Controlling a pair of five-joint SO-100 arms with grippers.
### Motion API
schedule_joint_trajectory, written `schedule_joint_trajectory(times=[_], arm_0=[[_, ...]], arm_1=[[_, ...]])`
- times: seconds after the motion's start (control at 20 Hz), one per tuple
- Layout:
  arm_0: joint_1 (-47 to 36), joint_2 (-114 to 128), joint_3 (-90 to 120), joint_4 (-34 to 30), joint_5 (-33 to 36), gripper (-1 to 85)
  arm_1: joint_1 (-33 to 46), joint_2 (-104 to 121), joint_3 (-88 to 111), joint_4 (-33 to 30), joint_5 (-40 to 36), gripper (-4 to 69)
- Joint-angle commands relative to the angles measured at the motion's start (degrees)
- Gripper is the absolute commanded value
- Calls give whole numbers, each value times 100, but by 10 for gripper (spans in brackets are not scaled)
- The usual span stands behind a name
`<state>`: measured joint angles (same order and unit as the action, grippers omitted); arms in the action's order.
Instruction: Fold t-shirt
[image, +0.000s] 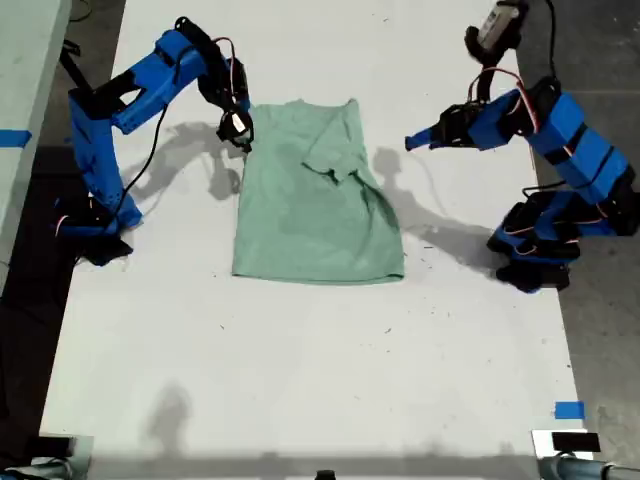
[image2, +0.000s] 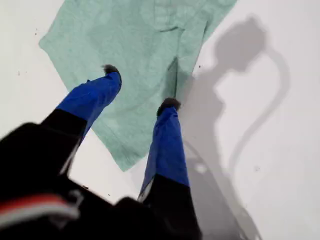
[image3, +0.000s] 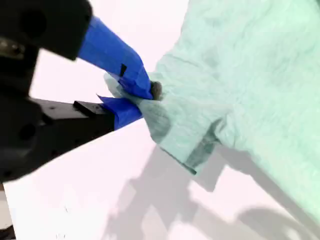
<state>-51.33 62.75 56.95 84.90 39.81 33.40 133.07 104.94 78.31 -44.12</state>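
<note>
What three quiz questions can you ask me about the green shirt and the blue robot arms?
1. True or false: my first hand is open and holds nothing.
2. Which hand pinches the edge of the pale mint-green cloth t-shirt? A) my first hand B) my second hand C) neither
3. Fill in: the t-shirt lies on the white ____.

Key: 1 true; 2 B; 3 table.
</note>
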Motion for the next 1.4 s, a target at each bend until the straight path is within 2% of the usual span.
schedule_joint_trajectory(times=[0.0,0.2,0.35,0.4,0.45,0.5,0.75,0.9,1.0,1.15,1.25,1.35], arm_0=[[765,290,-642,-554,-114,0],[1564,-308,-1450,-1547,-167,0],[1661,-554,-1477,-2048,-325,0],[1617,-703,-1477,-2092,-352,43],[1608,-835,-1477,-2127,-308,180],[1608,-896,-1477,-2162,-220,215],[2136,308,-1485,-2408,527,239],[2312,1283,-1415,-1819,606,226],[2496,1775,-1266,-1099,571,217],[2979,2153,-800,62,439,225],[3498,2145,-431,501,281,226],[3894,2171,237,492,9,224]], arm_1=[[0,378,53,-88,70,207],[-9,615,272,-62,176,206],[-44,835,492,-44,281,206],[-70,905,554,-44,316,206],[-88,967,615,-35,352,206],[-105,1028,677,-35,387,206],[-132,1222,1037,-167,554,206],[-220,1318,1301,-211,712,189],[-466,1503,1529,-229,747,181],[-1292,1547,1767,-325,853,182],[-1784,1521,2101,-475,1046,258],[-2048,1521,2584,-624,1169,307]])
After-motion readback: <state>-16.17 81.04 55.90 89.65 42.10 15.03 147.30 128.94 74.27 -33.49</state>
